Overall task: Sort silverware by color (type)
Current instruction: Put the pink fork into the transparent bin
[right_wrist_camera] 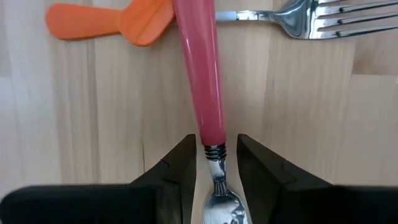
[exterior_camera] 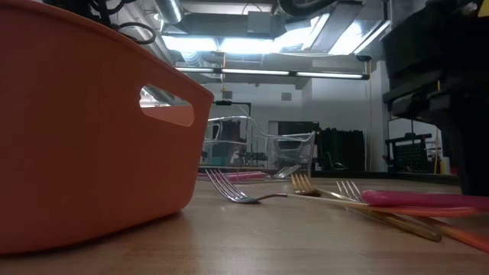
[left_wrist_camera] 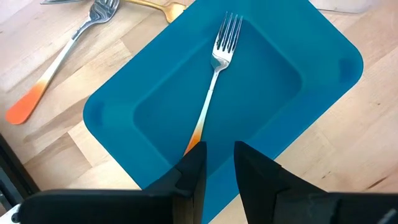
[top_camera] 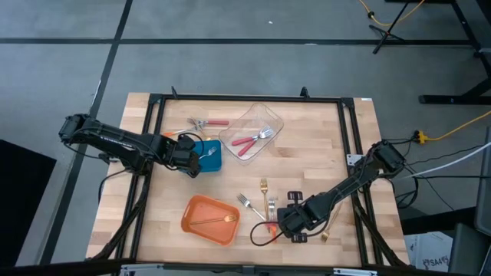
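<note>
Pink-handled fork [right_wrist_camera: 202, 81] sits between the right gripper [right_wrist_camera: 216, 163]'s narrowly parted fingers near the table [top_camera: 322, 153]'s near edge; left gripper [left_wrist_camera: 217, 165], slightly open and empty, hovers over the blue tray [left_wrist_camera: 311, 68].

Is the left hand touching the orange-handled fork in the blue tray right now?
Cannot tell. In the left wrist view the left hand sits over the fork in the blue tray, and its fingers hide the handle end.
</note>
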### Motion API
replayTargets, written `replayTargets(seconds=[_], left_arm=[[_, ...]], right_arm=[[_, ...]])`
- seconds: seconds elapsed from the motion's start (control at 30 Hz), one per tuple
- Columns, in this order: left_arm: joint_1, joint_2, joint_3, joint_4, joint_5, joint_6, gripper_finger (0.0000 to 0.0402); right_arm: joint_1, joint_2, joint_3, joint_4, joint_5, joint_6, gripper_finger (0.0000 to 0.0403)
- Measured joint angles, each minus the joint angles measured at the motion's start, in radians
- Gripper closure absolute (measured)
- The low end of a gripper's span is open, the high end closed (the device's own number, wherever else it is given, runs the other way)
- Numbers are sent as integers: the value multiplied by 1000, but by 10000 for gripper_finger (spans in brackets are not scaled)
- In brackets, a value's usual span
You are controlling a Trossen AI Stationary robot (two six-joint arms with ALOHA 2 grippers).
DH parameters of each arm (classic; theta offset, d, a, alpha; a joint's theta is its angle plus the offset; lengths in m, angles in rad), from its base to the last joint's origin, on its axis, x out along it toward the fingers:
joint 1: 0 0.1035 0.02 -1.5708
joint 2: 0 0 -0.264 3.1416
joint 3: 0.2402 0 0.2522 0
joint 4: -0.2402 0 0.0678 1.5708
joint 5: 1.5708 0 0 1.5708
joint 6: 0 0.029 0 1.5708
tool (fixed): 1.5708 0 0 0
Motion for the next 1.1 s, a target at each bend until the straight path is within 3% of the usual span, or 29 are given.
replayTargets(seconds=[0.67,1.1], left_arm=[[0,0,0,8,0,0,326],[0,0,0,8,1,0,326]], right_arm=[[0,0,-44,64,-9,4,300],[0,0,-44,65,-9,4,383]])
